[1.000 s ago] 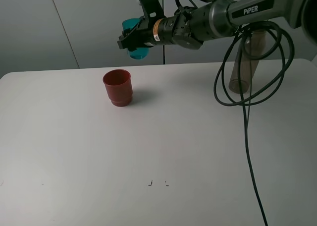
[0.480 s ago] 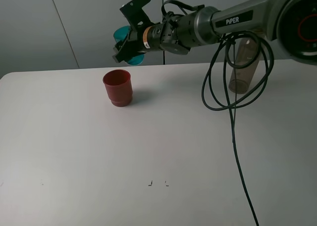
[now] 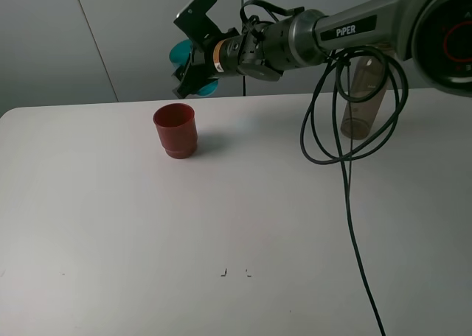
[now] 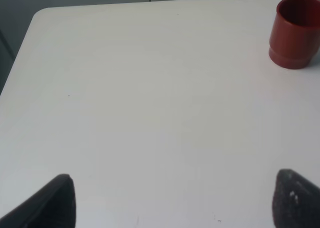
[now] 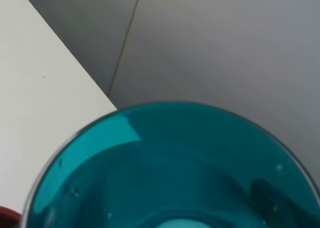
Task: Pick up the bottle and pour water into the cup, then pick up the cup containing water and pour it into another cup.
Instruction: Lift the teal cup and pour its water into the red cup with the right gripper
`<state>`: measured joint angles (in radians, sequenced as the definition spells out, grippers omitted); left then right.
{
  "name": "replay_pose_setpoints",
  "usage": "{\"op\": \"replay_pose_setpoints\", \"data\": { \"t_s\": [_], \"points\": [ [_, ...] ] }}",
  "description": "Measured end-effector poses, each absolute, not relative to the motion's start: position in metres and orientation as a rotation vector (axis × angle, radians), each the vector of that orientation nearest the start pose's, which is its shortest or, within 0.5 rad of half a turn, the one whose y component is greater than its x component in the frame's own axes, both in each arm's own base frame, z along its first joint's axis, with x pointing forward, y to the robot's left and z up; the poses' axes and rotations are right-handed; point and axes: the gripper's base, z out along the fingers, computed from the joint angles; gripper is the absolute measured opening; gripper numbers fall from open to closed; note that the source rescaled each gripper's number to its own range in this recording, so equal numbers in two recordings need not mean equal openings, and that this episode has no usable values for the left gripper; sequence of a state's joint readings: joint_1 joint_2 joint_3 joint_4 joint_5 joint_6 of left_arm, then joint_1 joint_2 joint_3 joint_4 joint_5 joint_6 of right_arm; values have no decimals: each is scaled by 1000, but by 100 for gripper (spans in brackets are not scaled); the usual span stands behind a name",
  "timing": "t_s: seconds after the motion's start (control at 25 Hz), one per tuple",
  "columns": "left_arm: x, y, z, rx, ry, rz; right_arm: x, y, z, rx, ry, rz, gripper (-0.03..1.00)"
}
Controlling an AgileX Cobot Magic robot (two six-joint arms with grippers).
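Your right fingers (image 3: 193, 71) are clamped on the teal cup (image 3: 182, 54), which is lifted clear of the table (image 3: 221, 218) and held in the air. From the high camera the cup shows on both sides of the fingers and sits tilted, not upright. You cannot tell from here which end points down, nor whether there is water in it. In the right wrist view the teal cup (image 5: 175, 163) fills about the lower half of the picture, its round rim close to the lens.

The red cup (image 3: 175, 130) stands upright on the table, below your right fingers and apart from the teal cup. A sliver of its rim (image 5: 7, 217) peeks in at the edge of the right wrist view, just beside the teal cup's wall.

The bottle (image 3: 361, 93) stands upright on the table well behind the right fingers, back along the arm, partly hidden by the looping black cable (image 3: 346, 166).

Your left fingers (image 4: 175, 203) are spread wide apart with nothing between them. Only their two dark tips (image 4: 56, 202) show, over bare table. The red cup (image 4: 295, 32) lies well ahead of them, off to the right-hand finger's side.
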<state>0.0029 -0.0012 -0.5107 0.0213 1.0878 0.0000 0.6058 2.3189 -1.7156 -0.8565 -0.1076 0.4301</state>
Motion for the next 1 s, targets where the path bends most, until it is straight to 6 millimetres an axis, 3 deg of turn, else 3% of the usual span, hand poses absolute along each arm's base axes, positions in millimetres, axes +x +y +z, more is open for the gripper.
{"op": "replay_pose_setpoints", "data": {
  "t_s": [1.0],
  "points": [
    [-7, 2, 278, 3, 2059, 32, 433, 305, 157, -1331, 1556, -61, 5]
  ]
}}
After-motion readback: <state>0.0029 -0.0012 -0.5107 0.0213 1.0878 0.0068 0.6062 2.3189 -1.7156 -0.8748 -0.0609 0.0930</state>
